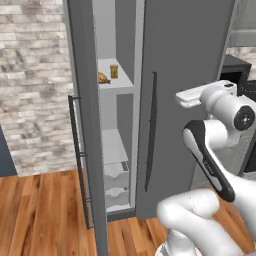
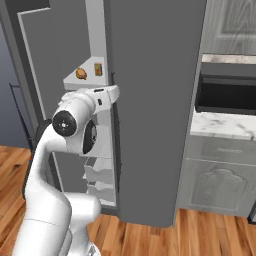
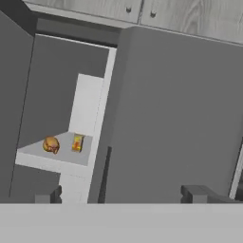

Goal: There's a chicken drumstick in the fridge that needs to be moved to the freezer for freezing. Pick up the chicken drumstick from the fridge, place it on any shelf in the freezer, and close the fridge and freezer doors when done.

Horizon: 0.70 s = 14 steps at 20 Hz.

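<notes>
Left base view: a pale brick wall [image 1: 30,75] and wood-plank floor [image 1: 45,210] frame the tall dark grey appliance; one door [image 1: 87,125] stands open, edge-on to the camera, its thin bar handle [image 1: 77,155] facing left; the second door [image 1: 185,100] is shut, with a long dark vertical handle [image 1: 151,130]. Between them the opened compartment shows a pale grey shelf [image 1: 120,84] carrying the chicken drumstick [image 1: 103,78] with a small orange-yellow carton [image 1: 114,71] just beside it, apart; pale drawers [image 1: 116,185] lie lower down. No writing on the carton can be read. The white arm [image 1: 215,150] rises at lower right; its fingertips are not visible here.

Right base view: a grey cabinet [image 2: 217,180] with a marbled table [image 2: 225,125] and a dark oven opening [image 2: 227,95] stands right of the appliance, a region the left view barely reaches. The drumstick [image 2: 81,74] and carton [image 2: 98,69] sit on the same shelf [image 2: 75,81], above the arm's wrist [image 2: 102,97]; the open door [image 2: 37,75] is at left.

Hand view: grey overhead cabinets [image 3: 156,14] at top; the drumstick [image 3: 51,144] and carton [image 3: 77,143] rest on the shelf [image 3: 38,153] left of the shut door [image 3: 175,118]. The hand [image 3: 121,193] is spread wide, its two fingertips [image 3: 194,193] well apart and holding nothing, well short of the drumstick.
</notes>
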Available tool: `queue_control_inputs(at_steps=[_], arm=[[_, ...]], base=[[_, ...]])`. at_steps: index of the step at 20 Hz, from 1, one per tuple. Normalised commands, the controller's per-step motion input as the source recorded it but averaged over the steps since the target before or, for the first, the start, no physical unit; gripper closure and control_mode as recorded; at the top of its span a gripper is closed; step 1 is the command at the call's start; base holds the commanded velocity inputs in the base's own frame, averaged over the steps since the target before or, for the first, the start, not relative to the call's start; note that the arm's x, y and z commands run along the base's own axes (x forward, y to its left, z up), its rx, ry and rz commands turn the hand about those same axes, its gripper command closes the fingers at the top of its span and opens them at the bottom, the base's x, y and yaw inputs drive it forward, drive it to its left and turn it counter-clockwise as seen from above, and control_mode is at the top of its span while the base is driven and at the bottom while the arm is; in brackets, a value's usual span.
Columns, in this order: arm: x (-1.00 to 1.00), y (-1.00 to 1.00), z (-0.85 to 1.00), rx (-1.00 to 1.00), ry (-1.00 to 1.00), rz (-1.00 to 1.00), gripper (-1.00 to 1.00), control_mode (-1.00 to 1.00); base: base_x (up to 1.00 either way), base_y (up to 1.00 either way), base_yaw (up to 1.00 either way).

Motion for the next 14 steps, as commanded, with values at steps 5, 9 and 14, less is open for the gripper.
queue_control_inputs(at_steps=[5, 9, 14], arm=[[-0.9, 0.24, -0.49, -0.14, 0.24, -0.11, -1.0, -1.0], [-0.81, 0.48, -0.47, -0.12, 0.2, 0.0, -1.0, -1.0], [-0.45, 0.89, 0.0, -0.32, 0.25, 0.0, -1.0, -1.0]], base=[[0.0, 0.0, 0.0], [0.0, 0.0, 0.0], [0.0, 0.0, 0.0]])
